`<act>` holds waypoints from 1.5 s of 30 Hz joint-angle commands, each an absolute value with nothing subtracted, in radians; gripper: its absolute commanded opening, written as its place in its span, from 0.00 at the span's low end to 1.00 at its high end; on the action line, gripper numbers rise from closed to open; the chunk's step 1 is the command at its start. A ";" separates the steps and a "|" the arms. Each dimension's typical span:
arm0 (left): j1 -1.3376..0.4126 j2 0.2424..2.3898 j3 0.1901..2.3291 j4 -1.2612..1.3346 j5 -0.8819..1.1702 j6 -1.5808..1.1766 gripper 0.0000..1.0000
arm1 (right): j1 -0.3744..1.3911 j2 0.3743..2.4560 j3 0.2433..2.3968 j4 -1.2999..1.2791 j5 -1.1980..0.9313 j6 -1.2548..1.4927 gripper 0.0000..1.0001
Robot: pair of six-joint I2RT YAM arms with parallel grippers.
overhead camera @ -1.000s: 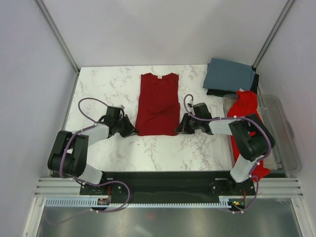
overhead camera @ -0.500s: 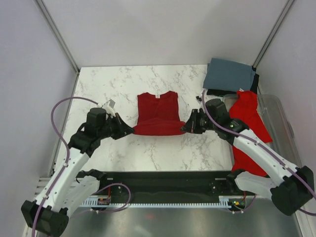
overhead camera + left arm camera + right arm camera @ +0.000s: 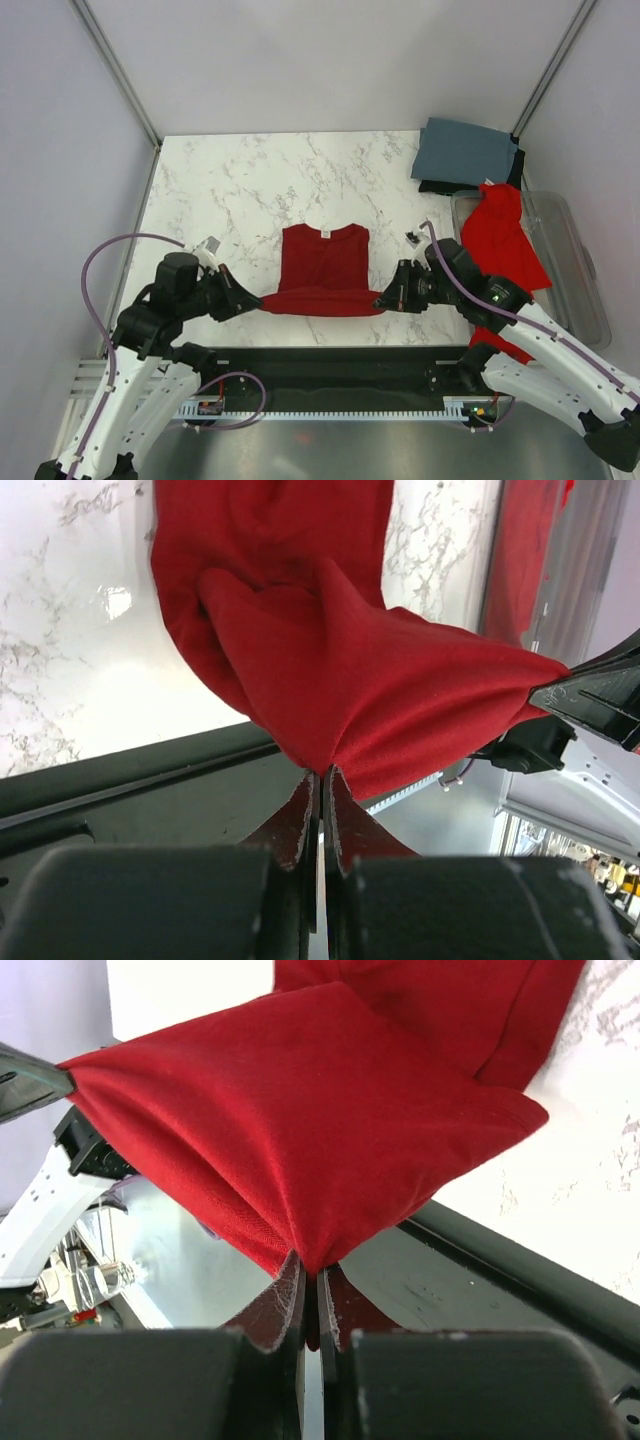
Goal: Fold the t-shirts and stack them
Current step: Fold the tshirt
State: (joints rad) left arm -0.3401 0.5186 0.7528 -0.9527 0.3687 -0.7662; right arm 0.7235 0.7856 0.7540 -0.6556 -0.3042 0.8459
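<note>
The dark crimson cloth t-shirt [image 3: 322, 262] lies in the lower centre of the top view, on the white marble-pattern table [image 3: 250, 180]. Its collar points to the top of the frame. The lower edge of the shirt is raised from the table and pulled straight between the two arms.

The left gripper [image 3: 252, 300] pinches the lower left corner of this edge, and the right gripper [image 3: 384, 301] pinches the lower right corner. In the left wrist view the two fingers [image 3: 295, 825] are pressed together on a fold of the crimson cloth. The right wrist view shows the same for the other claw.

In the upper right of the top view a folded slate grey-blue t-shirt [image 3: 465, 150] rests on a black t-shirt [image 3: 438, 186]. Just below them, the brighter red t-shirt [image 3: 505, 235] hangs over the clear plastic bin [image 3: 585, 270] at the right edge.
</note>
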 commanded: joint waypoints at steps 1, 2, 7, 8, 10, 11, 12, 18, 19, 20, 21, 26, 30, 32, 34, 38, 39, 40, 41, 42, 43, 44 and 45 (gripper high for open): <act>-0.334 0.558 0.795 -1.006 0.319 -0.767 0.02 | 0.721 0.818 0.752 -0.721 -0.236 0.865 0.00; -0.336 0.571 0.805 -1.000 0.311 -0.762 0.02 | 0.721 0.830 0.758 -0.724 -0.229 0.856 0.00; -0.334 0.681 0.837 -0.944 0.262 -0.733 0.02 | 0.719 0.931 0.831 -0.730 -0.170 0.812 0.00; -0.334 0.704 0.851 -0.933 0.256 -0.729 0.02 | 0.719 0.952 0.845 -0.730 -0.158 0.804 0.00; -0.334 0.771 0.868 -0.905 0.245 -0.715 0.02 | 0.718 1.021 0.897 -0.732 -0.141 0.773 0.00; -0.334 0.791 0.893 -0.896 0.239 -0.712 0.02 | 0.712 1.046 0.916 -0.739 -0.120 0.759 0.00; -0.334 0.810 0.903 -0.878 0.229 -0.706 0.02 | 0.707 1.090 0.932 -0.741 -0.112 0.740 0.00; -0.334 0.988 0.991 -0.807 0.203 -0.666 0.02 | 0.611 1.228 1.038 -0.750 -0.100 0.654 0.00; -0.333 1.012 1.003 -0.789 0.199 -0.660 0.02 | 0.600 1.245 1.055 -0.750 -0.103 0.631 0.00; -0.333 1.069 1.026 -0.779 0.192 -0.651 0.02 | 0.579 1.265 1.066 -0.741 -0.106 0.617 0.00; -0.333 1.093 1.038 -0.773 0.184 -0.646 0.02 | 0.568 1.303 1.075 -0.738 -0.116 0.606 0.00; -0.324 1.244 1.112 -0.718 0.140 -0.621 0.02 | 0.514 1.426 1.146 -0.706 -0.143 0.542 0.00; -0.308 1.380 1.161 -0.683 0.121 -0.609 0.02 | 0.477 1.537 1.181 -0.670 -0.176 0.512 0.00; -0.292 1.466 1.193 -0.658 0.132 -0.604 0.02 | 0.460 1.575 1.206 -0.654 -0.189 0.500 0.00; -0.279 1.562 1.224 -0.655 0.132 -0.597 0.02 | 0.454 1.633 1.235 -0.637 -0.196 0.489 0.00; -0.250 1.749 1.344 -0.643 0.188 -0.571 0.07 | 0.430 1.739 1.313 -0.630 -0.210 0.480 0.00; -0.242 1.790 1.374 -0.647 0.205 -0.563 0.10 | 0.423 1.784 1.359 -0.634 -0.207 0.482 0.06; -0.224 1.828 1.402 -0.649 0.234 -0.558 0.31 | 0.420 1.807 1.386 -0.641 -0.206 0.482 0.16; -0.215 1.907 1.467 -0.660 0.291 -0.552 0.52 | 0.407 1.830 1.423 -0.655 -0.204 0.477 0.29; -0.206 1.934 1.509 -0.673 0.317 -0.545 0.63 | 0.397 1.876 1.466 -0.676 -0.190 0.473 0.64; -0.201 1.957 1.602 -0.731 0.330 -0.531 0.75 | 0.390 1.897 1.568 -0.728 -0.181 0.459 0.79; -0.201 1.966 1.644 -0.770 0.304 -0.513 0.79 | 0.377 1.911 1.621 -0.757 -0.173 0.453 0.89; -0.201 1.950 1.676 -0.799 0.293 -0.506 0.83 | 0.374 1.925 1.719 -0.791 -0.154 0.449 0.93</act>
